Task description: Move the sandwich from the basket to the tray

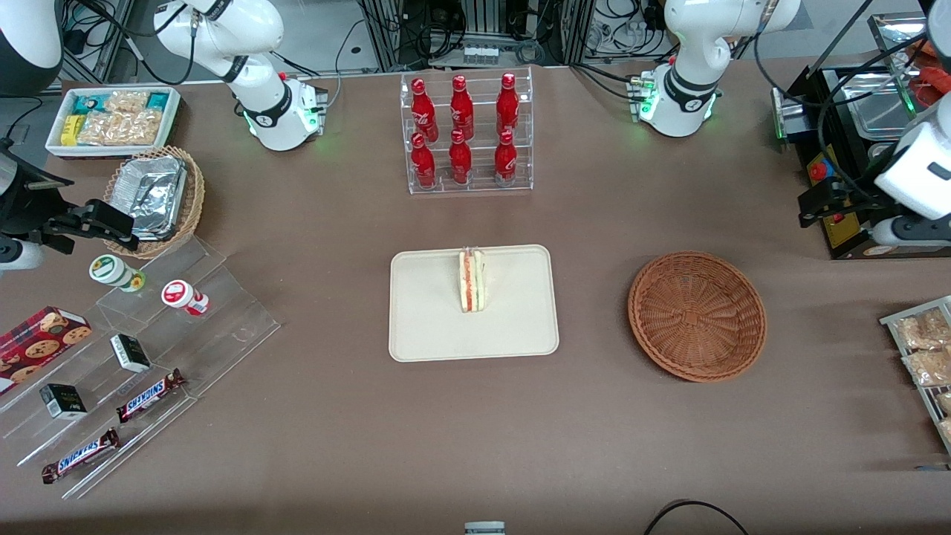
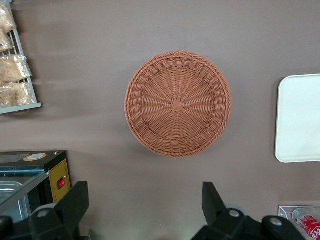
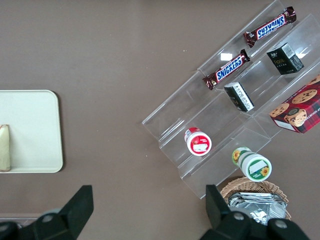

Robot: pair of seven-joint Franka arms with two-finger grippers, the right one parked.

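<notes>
- A robot lab dressed up as a small snack shop.
- Two white arms [image 1: 278, 111] are bolted to a brown table [image 1: 312, 446]. Cables [image 1: 490, 30] and metal frames crowd the floor at its farthest edge.
- The gripper [image 2: 145, 192] hangs over the table near a basket [image 1: 697, 316] toward the working arm's end, with its fingers spread and nothing between them.
- Shop goods are on display. A clear rack holds red bottles [image 1: 461, 130]. Toward the parked arm's end, a clear stepped shelf [image 1: 223, 312] carries chocolate bars [image 1: 151, 395] and a cookie box [image 1: 41, 338], with a bin [image 1: 111, 119] of snack packets nearby.
- A tray [image 1: 431, 327] at mid-table holds a sandwich [image 1: 471, 280].
</notes>
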